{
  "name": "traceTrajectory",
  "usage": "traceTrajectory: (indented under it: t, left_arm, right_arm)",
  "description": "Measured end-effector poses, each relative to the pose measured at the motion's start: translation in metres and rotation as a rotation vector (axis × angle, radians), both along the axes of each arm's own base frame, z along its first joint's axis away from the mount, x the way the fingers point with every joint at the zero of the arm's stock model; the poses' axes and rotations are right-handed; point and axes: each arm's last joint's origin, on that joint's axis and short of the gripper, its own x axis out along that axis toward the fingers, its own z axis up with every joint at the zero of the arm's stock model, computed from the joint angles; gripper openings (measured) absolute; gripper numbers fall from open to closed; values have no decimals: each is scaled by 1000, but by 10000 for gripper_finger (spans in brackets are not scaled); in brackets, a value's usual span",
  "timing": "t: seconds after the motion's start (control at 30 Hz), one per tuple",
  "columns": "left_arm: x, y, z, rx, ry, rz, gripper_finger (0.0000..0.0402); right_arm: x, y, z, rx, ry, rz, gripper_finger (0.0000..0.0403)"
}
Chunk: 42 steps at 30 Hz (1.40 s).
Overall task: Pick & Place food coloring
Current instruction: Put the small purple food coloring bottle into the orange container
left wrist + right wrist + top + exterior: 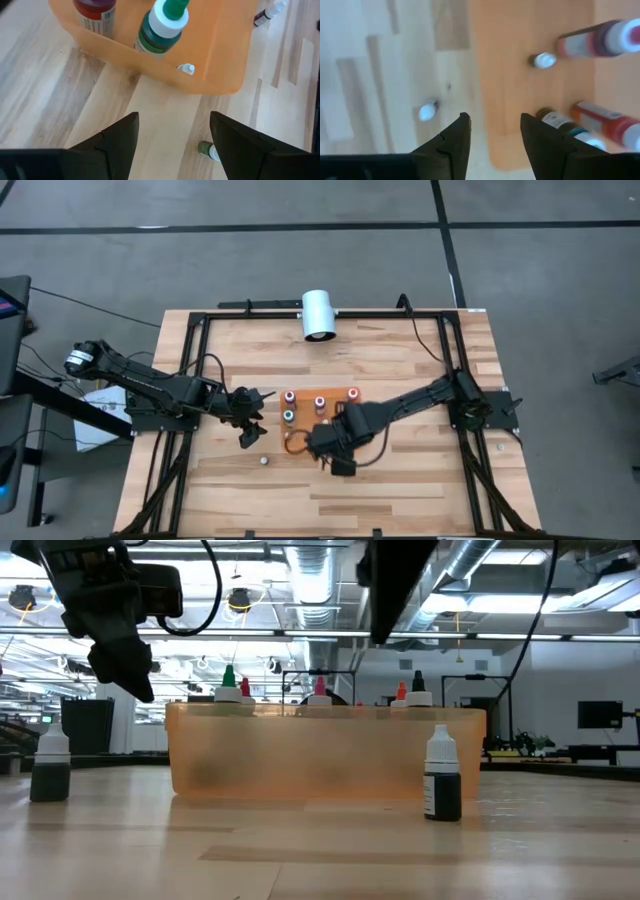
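Several food coloring bottles stand in the orange tray (335, 408): a green-topped one (162, 27), a red one (95, 10), and in the right wrist view a red one (595, 42), an orange one (607, 120), a teal one (560, 122) and a white-topped one (544, 60). Two more stand on the table, one left of the tray (50, 768) and one by its right front (442, 775). My left gripper (172, 120) hangs open above the table, left of the tray. My right gripper (492, 120) points down, open, high over the tray's near edge.
A big white cylinder (319, 315) lies at the table's far edge. A black frame (190, 370) runs around the wooden table. Bare wood lies in front of the tray toward the near edge.
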Motion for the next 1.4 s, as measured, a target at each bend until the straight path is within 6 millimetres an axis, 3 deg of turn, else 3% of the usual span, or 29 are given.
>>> traceTrajectory:
  t: [0.33,0.53,0.97,1.4]
  left_arm:
    - [0,-2,0,1,-4,-62,236]
    - [-6,-6,10,5,-61,-98,236]
    - [-56,-14,59,7,-382,-139,236]
    - [-83,-25,67,69,-459,-137,236]
  right_arm:
    - [-25,60,0,55,8,64,162]
    - [-28,80,1,120,-56,42,156]
    - [-20,78,-30,147,-63,-66,137]
    - [-28,72,-67,79,-38,-154,132]
